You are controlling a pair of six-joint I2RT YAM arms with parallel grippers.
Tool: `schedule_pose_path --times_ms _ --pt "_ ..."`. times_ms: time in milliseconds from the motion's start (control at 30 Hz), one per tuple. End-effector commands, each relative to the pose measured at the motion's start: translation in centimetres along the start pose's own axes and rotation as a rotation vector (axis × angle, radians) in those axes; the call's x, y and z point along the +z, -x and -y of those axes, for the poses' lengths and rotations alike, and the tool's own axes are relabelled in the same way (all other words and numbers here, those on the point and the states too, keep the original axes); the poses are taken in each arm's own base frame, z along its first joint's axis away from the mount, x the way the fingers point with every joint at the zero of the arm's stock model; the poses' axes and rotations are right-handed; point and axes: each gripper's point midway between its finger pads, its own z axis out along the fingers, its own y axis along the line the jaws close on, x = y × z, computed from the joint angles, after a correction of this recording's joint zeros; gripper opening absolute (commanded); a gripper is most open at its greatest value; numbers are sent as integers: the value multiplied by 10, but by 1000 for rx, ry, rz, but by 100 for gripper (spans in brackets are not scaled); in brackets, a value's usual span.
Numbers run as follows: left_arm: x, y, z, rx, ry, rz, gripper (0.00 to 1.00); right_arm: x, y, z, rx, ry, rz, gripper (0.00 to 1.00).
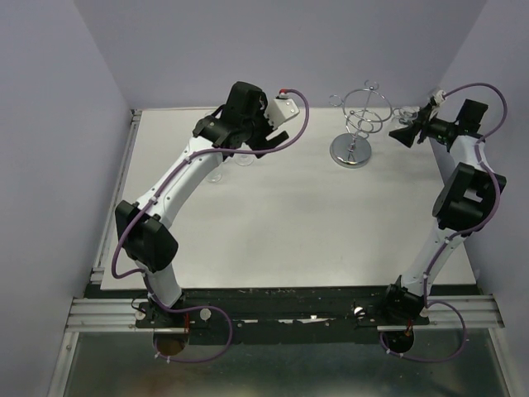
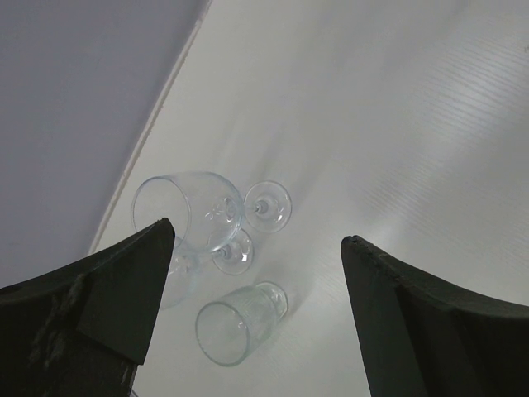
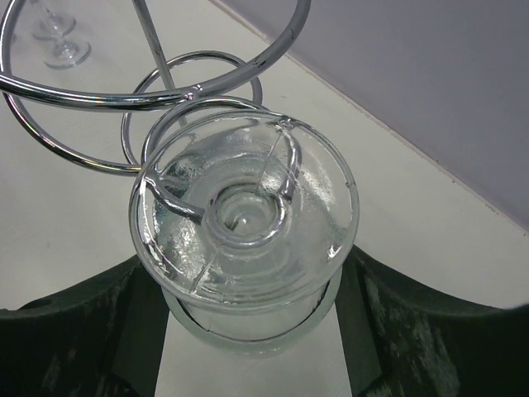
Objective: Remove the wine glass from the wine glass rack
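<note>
Evidently poised to slide the inverted wine glass (image 3: 244, 223) out of its chrome ring on the wine glass rack (image 1: 351, 151) at the desk's (image 1: 273, 223) far right, right claw (image 3: 248, 281) apparently clenched on the bowl, left claw (image 2: 256, 231) released, hovering over other glasses (image 2: 240, 322) standing upright.

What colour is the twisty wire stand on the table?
Shiny silver, like a mirror. The wine glass rack shows best in the top external view.
</note>
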Motion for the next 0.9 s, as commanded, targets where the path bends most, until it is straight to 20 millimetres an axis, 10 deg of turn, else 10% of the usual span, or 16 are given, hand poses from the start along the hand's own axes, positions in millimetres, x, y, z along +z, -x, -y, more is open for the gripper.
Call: schedule_pose_path --times_ms 0,867 --pt "-16 17 -3 1 23 54 99 -12 26 12 -86 -59 23 0" --pt "-38 53 13 108 76 260 99 -59 67 2 -50 -397 -41 0"
